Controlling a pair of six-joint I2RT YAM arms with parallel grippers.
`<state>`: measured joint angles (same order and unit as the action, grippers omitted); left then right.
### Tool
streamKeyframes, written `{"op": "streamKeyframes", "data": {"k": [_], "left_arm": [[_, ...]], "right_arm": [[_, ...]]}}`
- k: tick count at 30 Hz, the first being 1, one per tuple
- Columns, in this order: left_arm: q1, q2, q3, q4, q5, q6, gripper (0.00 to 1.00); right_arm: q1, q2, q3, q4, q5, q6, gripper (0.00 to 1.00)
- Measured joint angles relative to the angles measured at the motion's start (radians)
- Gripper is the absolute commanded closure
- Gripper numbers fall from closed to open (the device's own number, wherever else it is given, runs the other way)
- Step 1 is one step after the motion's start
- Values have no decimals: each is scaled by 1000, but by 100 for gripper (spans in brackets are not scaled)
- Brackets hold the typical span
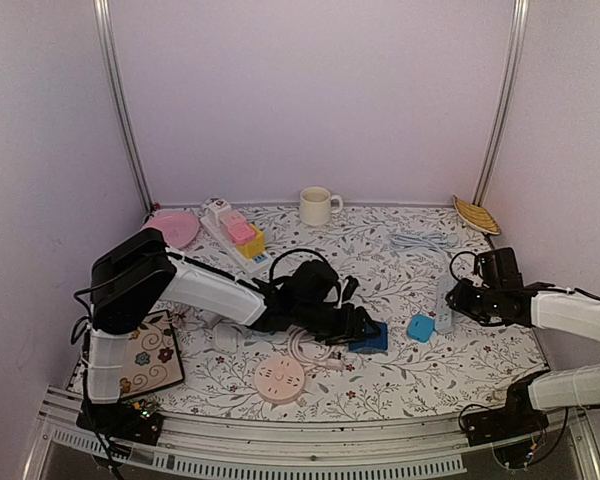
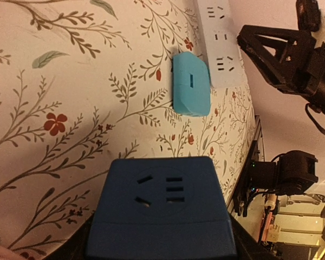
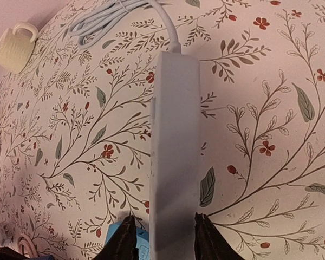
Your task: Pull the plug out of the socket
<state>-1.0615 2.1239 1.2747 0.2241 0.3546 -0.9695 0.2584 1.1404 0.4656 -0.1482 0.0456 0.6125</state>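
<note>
Right wrist reveals right pincer (image 3: 163,230) straddling the power strip (image 3: 176,151).

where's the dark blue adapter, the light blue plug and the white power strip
dark blue adapter (image 2: 160,190): left wrist view, face with the holes
light blue plug (image 2: 191,84): left wrist view, middle of its body
white power strip (image 3: 176,151): right wrist view, middle of its body

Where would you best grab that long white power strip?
Probably across its narrow width, from above: the white power strip is long and slim, so its straight long sides suit two fingers. The right gripper straddles the middle that way.
</note>
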Motion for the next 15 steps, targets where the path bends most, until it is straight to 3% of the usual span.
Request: {"op": "streamKeyframes", "data": {"k": [7,9,15], "left_arm": [[-8,7,6,2,19,0,85],[-13,11,11,2,23,0,74],[-32,14,17,0,27,1,57]], "right_arm": [[-4,-33,-5,6,-6,1,41],[-4,-44,-5,6,-6,0,38],[-4,-82,-5,5,-11,0,35]]}}
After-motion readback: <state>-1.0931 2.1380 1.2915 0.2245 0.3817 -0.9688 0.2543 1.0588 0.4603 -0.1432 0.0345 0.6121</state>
